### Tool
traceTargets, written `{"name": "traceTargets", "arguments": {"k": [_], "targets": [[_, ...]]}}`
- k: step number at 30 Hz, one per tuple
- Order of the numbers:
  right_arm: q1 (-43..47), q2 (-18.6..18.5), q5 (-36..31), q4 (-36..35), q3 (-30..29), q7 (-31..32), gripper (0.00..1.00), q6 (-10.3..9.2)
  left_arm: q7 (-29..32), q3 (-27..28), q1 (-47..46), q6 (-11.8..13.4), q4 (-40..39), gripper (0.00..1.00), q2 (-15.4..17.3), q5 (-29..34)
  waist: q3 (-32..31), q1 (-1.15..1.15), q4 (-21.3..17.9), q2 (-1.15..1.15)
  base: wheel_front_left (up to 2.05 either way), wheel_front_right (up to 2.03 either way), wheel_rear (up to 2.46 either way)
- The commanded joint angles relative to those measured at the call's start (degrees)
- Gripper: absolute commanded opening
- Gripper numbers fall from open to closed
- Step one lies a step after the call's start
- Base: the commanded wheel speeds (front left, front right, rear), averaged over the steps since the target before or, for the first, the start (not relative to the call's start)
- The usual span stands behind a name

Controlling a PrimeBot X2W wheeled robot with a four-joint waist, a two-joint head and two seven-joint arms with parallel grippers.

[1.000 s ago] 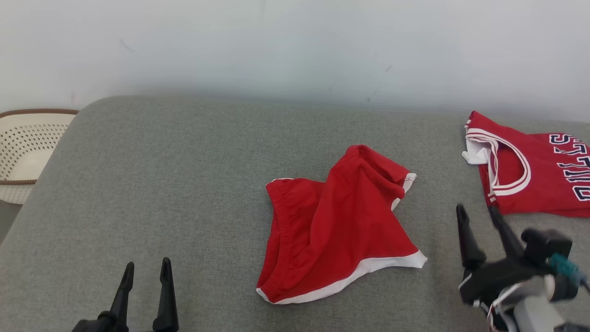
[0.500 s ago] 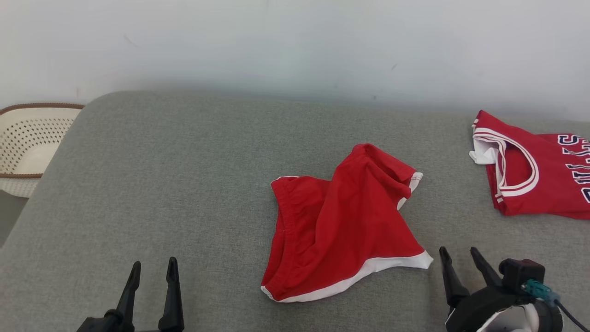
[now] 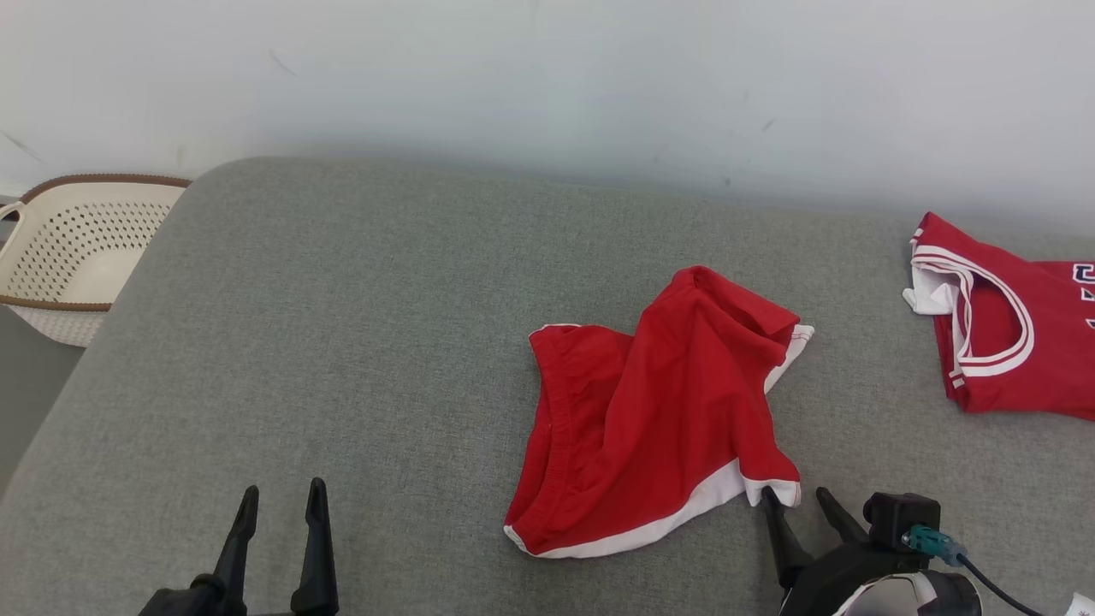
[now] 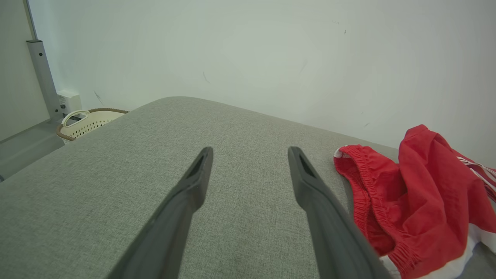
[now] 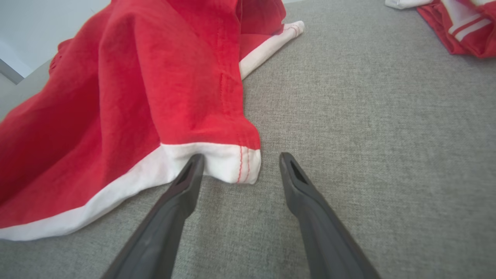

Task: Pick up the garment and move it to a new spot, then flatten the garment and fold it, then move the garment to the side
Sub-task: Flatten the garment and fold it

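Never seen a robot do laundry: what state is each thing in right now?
Shorts: crumpled, lying on the cushion.
Jersey: laid out at the right.
Basket: upright beside the cushion.
Left gripper: jaws open, empty.
Right gripper: jaws open, at the shorts' white hem.

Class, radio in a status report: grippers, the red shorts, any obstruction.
Left gripper open over cushion. Right gripper open at white hem corner of red shorts, nothing gripped. Shorts crumpled. No obstruction; red jersey lies apart.
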Motion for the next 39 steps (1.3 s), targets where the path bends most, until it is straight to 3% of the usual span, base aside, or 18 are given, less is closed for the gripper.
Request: {"name": "traceTargets", "arguments": {"k": [1, 6, 7, 8, 9, 11, 18, 24, 28, 29, 30, 31, 32, 39], "targets": [[-0.28, 0.05, 0.34, 0.19, 0.23, -0.42, 1.0, 0.03, -0.18, 0.08, -0.26, -0.01, 0.14, 1.0, -0.02, 0.27, -0.03, 0.0, 0.0, 0.0, 0.0, 0.0, 0.0], [-1.72, 0.39, 1.28, 3.68, 1.13, -1.69, 1.0, 0.03, -0.18, 0.06, -0.13, -0.17, 0.25, 1.0, -0.02, 0.31, -0.18, 0.0, 0.0, 0.0, 0.0, 0.0, 0.0], [-1.99, 0.41, 1.33, 4.49, 1.2, -1.75, 0.89, 0.03, -0.18, -0.03, -0.15, -0.14, 0.26, 1.0, -0.02, 0.25, -0.2, 0.0, 0.0, 0.0, 0.0, 0.0, 0.0], [-2.36, 0.43, 1.48, 5.19, 1.35, -2.09, 0.46, 0.03, -0.18, -0.16, -0.17, -0.09, 0.28, 1.0, -0.02, 0.21, -0.23, 0.0, 0.01, 0.0, 0.0, 0.0, 0.0], [-2.72, 0.41, 1.56, 5.75, 1.48, -2.36, 0.27, 0.03, -0.18, -0.25, -0.17, -0.04, 0.28, 1.0, -0.02, 0.18, -0.26, 0.0, 0.02, 0.0, 0.0, 0.0, 0.0], [-3.5, 0.27, 1.7, 7.23, 1.7, -2.96, 0.0, 0.03, -0.18, -0.39, -0.13, -0.02, 0.35, 1.0, -0.01, 0.18, -0.34, 0.0, 0.05, 0.0, 0.0, 0.0, 0.0], [-4.45, -1.09, -0.52, 9.79, 1.79, -5.64, 0.0, 0.03, -0.18, -0.07, 0.8, -0.15, 0.5, 1.0, -0.02, 0.61, -1.02, 0.0, 0.1, 0.0, 0.0, 0.0, 0.0], [-0.83, -3.48, -8.83, 4.06, -1.68, -6.65, 0.0, 0.03, -0.18, 0.25, 1.68, 0.16, 0.08, 1.0, -0.01, 0.18, -1.2, 0.0, -0.61, 0.0, 0.0, 0.0, 0.0], [3.95, -2.69, -11.07, -2.63, -5.67, -3.15, 0.0, 0.03, -0.18, 0.13, 1.39, 0.41, -0.15, 1.0, -0.01, -0.46, -0.8, 0.0, -1.37, 0.0, 0.0, 0.0, 0.0], [5.16, -2.19, -11.06, -4.78, -6.13, -1.86, 0.11, 0.03, -0.18, 0.11, 1.34, 0.46, -0.23, 1.0, -0.02, -0.7, -0.66, 0.0, -1.64, 0.0, 0.0, 0.0, 0.0], [6.16, -2.21, -11.45, -7.19, -6.91, -0.98, 0.42, 0.03, -0.18, 0.04, 1.31, 0.47, -0.24, 1.0, -0.02, -0.78, -0.52, 0.0, -1.9, 0.0, 0.0, 0.0, 0.0], [7.12, -2.22, -11.93, -9.42, -7.66, -0.06, 0.82, 0.03, -0.18, -0.04, 1.26, 0.52, -0.25, 1.0, -0.02, -0.8, -0.38, 0.0, -2.14, 0.0, 0.0, 0.0, 0.0], [8.36, -1.86, -12.29, -11.49, -8.42, 1.0, 1.0, 0.02, -0.18, -0.07, 1.15, 0.6, -0.22, 1.0, -0.02, -0.82, -0.29, 0.0, -2.35, 0.0, 0.0, 0.0, 0.0], [13.31, 0.17, -12.71, -22.32, -11.89, 4.9, 1.0, 0.02, -0.18, -0.23, 1.01, 0.85, -0.48, 1.0, -0.01, -0.73, -0.25, 0.0, -3.19, 0.0, 0.0, 0.0, 0.0]]}}
